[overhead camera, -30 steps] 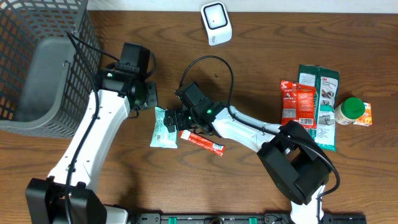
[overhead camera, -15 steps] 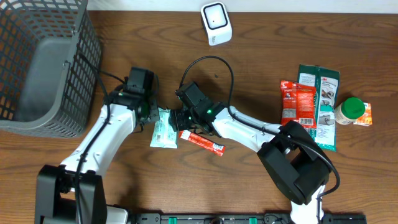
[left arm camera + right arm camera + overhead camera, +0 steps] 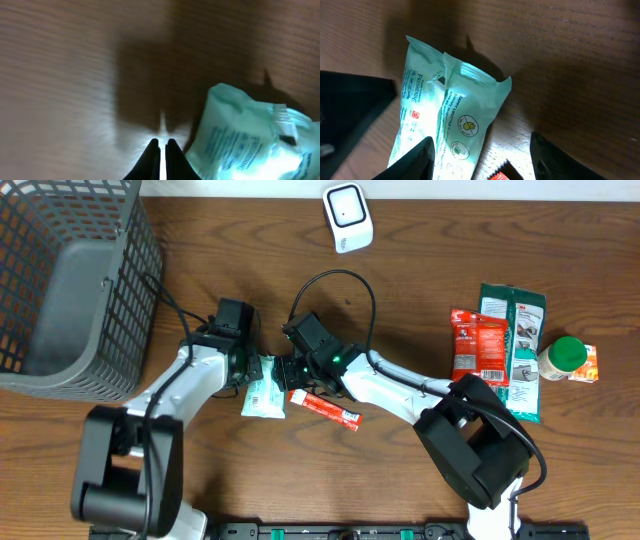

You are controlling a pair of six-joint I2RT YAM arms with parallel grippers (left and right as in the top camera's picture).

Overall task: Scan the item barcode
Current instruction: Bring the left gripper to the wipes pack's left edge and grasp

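A mint-green wipes packet (image 3: 264,392) lies flat on the wooden table, also seen in the right wrist view (image 3: 450,110) and the left wrist view (image 3: 250,140). My left gripper (image 3: 250,368) is shut, its tips (image 3: 162,145) low over the table just left of the packet's edge. My right gripper (image 3: 285,370) is open over the packet's other side (image 3: 481,139): one finger (image 3: 415,160) lies over the packet, the other (image 3: 555,155) over bare wood. The white scanner (image 3: 347,217) stands at the back of the table.
A red stick packet (image 3: 328,409) lies just right of the wipes, its end showing between my right fingers (image 3: 500,176). A grey wire basket (image 3: 130,290) fills the back left. At the right lie a red snack bag (image 3: 478,345), a green pack (image 3: 515,350) and a green-lidded bottle (image 3: 565,358).
My left gripper has come down beside the wipes packet's left edge. The right arm and the packet have stayed where they were.
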